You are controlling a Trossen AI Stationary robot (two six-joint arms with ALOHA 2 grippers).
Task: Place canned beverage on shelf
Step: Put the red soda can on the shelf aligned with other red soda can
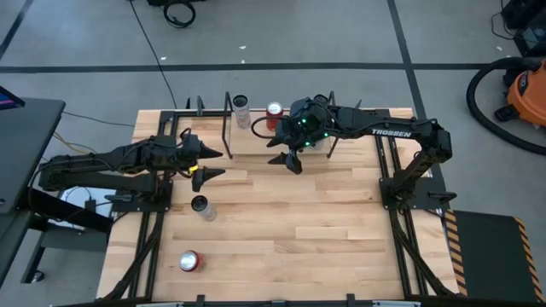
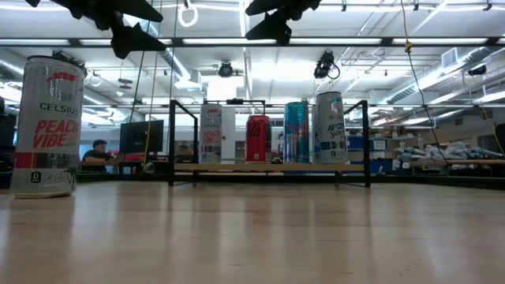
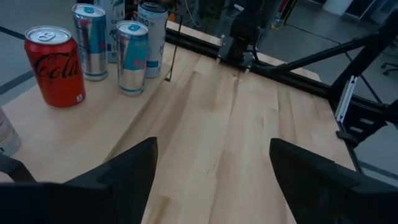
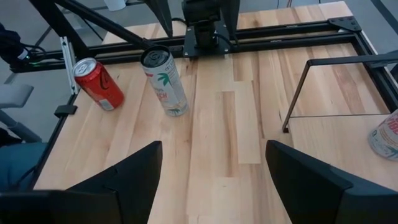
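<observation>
Cans are split up right now: six of them stand upright on the shelf (image 2: 268,167), which sits at the far edge of the table (image 1: 290,222). That's a white can (image 2: 211,133), a red cola can (image 2: 258,138), two slim blue ones (image 2: 297,132) and two taller white-and-blue ones (image 2: 331,127).

Two more are well clear of the shelf, out on the open table: a tall pale can (image 1: 201,207) standing upright, and a red can (image 1: 188,261) even farther from the shelf, near the front edge.

Left gripper (image 1: 207,164) hangs just in front of the shelf's left end, fingers spread, nothing in them. Right gripper (image 1: 288,160) hovers right in front of the shelf's middle, also spread and empty.
</observation>
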